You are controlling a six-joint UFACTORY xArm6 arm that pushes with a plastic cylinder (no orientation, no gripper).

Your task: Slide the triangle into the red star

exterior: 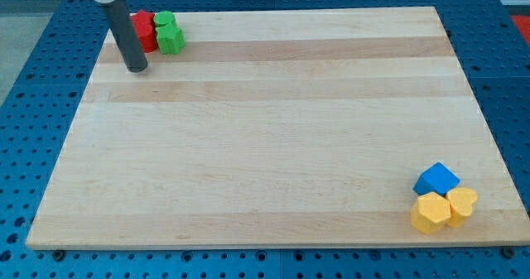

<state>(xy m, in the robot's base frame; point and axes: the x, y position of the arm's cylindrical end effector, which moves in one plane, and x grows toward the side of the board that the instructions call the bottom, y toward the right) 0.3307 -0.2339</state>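
The red block (144,29) sits touching the green block (169,33); your tip (136,67) rests just below-left of it, holding nothing.

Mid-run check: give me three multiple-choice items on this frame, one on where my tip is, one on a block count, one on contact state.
1. My tip sits:
A. by the view's top-left blocks
B. at the board's centre
C. beside the blue block

2. Blocks in the bottom-right cluster:
A. one
B. three
C. five

3. The red block and green block are:
A. far apart
B. stacked
C. side by side, touching

Answers:
1. A, the rod ends just left of and below the red block.
2. B, a blue block and two yellow blocks.
3. C, no board shows between them.
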